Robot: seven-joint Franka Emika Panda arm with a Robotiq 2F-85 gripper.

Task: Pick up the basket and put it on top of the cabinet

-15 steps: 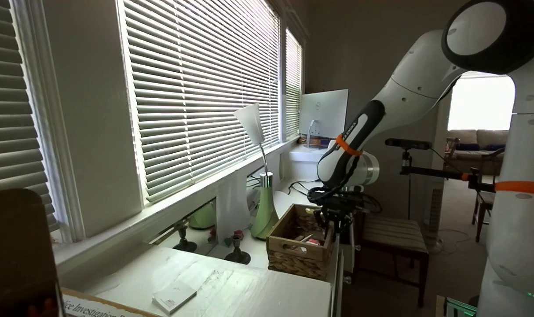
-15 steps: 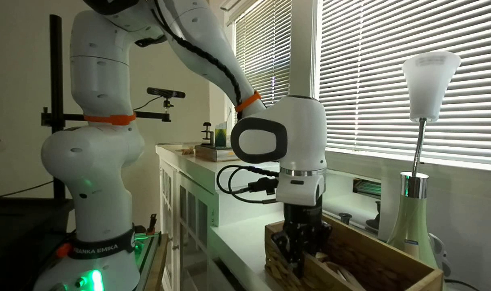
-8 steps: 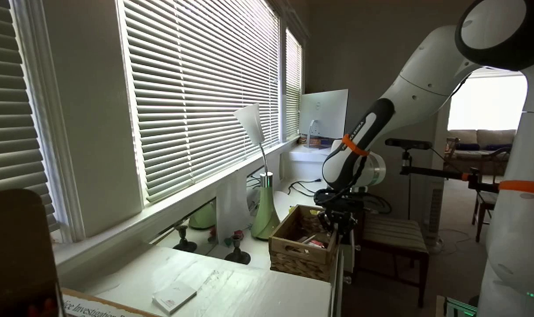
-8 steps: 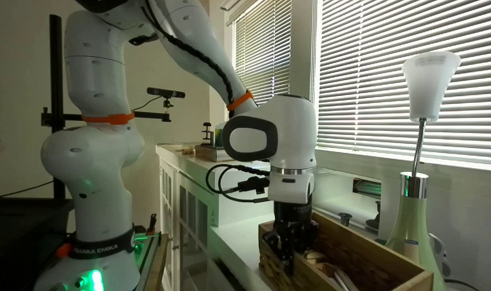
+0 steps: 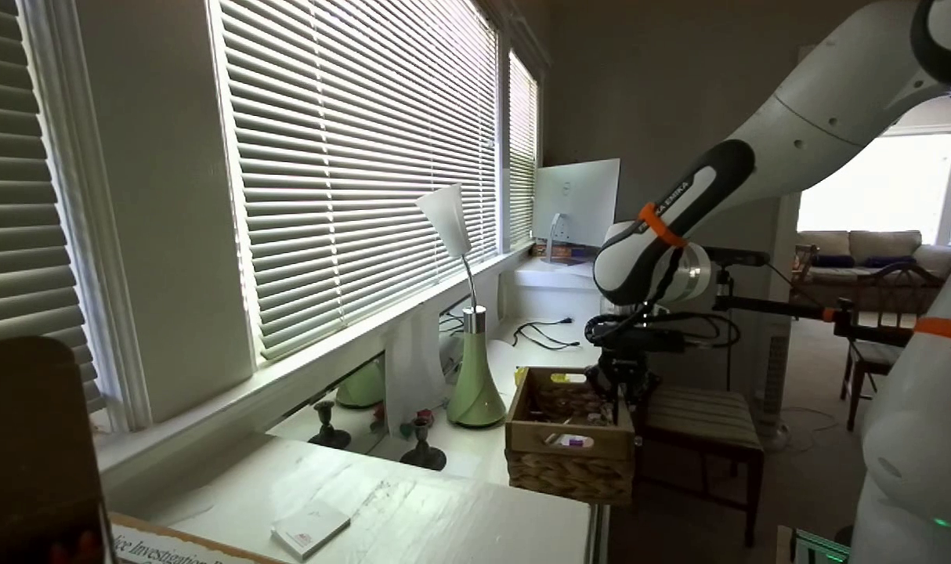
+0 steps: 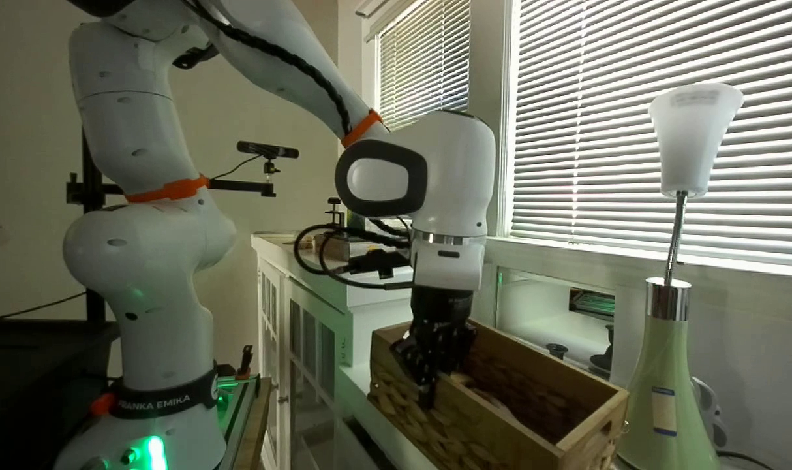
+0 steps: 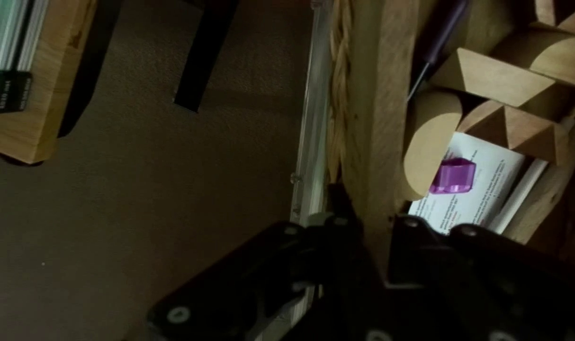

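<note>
Tan-brown rectangular wicker basket (image 5: 567, 468), its rim pinched tight in our black gripper (image 7: 375, 222), is at two o'clock of the flat-topped white cabinet (image 5: 444, 523) in an exterior view; we judge grasping done, lift-off unclear, placing left.

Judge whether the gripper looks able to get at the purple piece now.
Probably not: the gripper is clamped on the side of the basket, so it would likely need to let go first. In the wrist view the purple piece shows mostly uncovered, but a wooden block crowds it.
</note>
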